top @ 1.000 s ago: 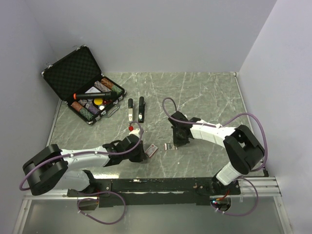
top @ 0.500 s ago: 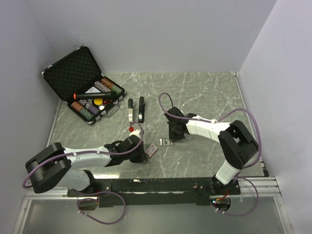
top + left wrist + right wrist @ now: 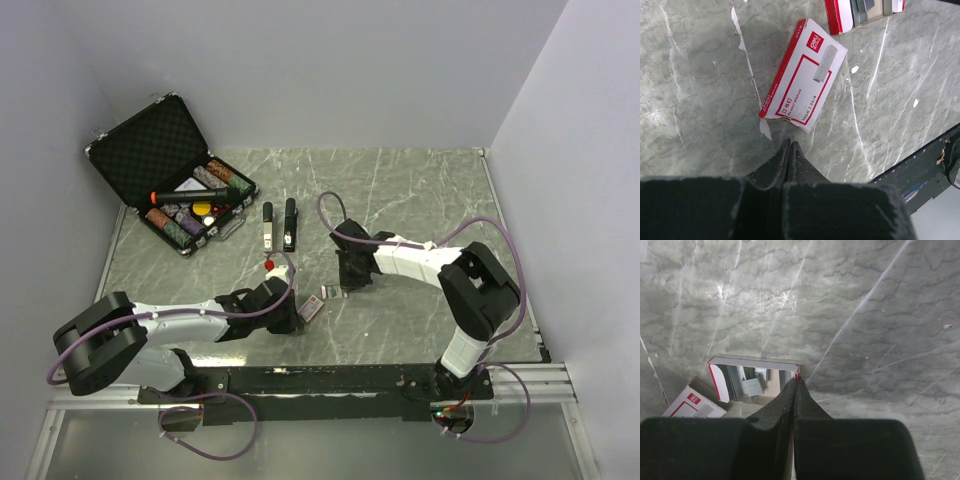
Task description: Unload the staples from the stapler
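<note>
The stapler point(image 3: 279, 225) lies on the marble table, well beyond both grippers, in the top view only. A red-and-white staple box sleeve point(image 3: 804, 75) lies just ahead of my left gripper point(image 3: 790, 144), which is shut and empty, a short gap from it. The sleeve's open tray point(image 3: 752, 382) holds loose staple strips. My right gripper point(image 3: 796, 382) is shut, its tips touching the tray's right-hand corner. In the top view the sleeve point(image 3: 312, 308) and tray point(image 3: 333, 292) lie side by side between the left gripper point(image 3: 292, 318) and right gripper point(image 3: 346, 282).
An open black case point(image 3: 185, 190) with poker chips stands at the back left. A small red ball point(image 3: 268, 264) lies between the stapler and the left arm. The table's front edge and black rail point(image 3: 920, 170) are close behind the left gripper.
My right gripper has moved left and the staple tray has moved left with it, toward the sleeve. The left gripper has barely moved.
</note>
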Robot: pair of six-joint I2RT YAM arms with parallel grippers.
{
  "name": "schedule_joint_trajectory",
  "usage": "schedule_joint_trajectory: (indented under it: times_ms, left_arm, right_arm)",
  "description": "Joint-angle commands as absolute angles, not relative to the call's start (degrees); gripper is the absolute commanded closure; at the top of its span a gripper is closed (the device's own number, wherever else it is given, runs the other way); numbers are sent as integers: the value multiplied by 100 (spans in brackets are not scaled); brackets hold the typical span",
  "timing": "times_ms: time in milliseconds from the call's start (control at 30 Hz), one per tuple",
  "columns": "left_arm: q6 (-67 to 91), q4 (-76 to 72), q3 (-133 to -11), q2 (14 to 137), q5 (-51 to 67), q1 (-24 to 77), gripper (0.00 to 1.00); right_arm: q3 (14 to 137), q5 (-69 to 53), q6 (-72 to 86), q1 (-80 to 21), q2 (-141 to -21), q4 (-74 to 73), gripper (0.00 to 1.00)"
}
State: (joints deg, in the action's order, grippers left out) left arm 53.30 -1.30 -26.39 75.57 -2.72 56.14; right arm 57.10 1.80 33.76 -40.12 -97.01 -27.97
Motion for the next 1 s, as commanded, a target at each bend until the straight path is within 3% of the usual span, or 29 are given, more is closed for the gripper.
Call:
schedule_joint_trajectory:
  times_ms: [0,967]
  left_arm:
    - [5388,307,-2663,7594,-606,5643,99]
    - [5625,413,-2610,7813,-941,5643,99]
  right_arm:
    - [5898,158,3401,-4087,-9765,-2725,100]
    - [5107,298,3542,-4333,-9220,-2698,100]
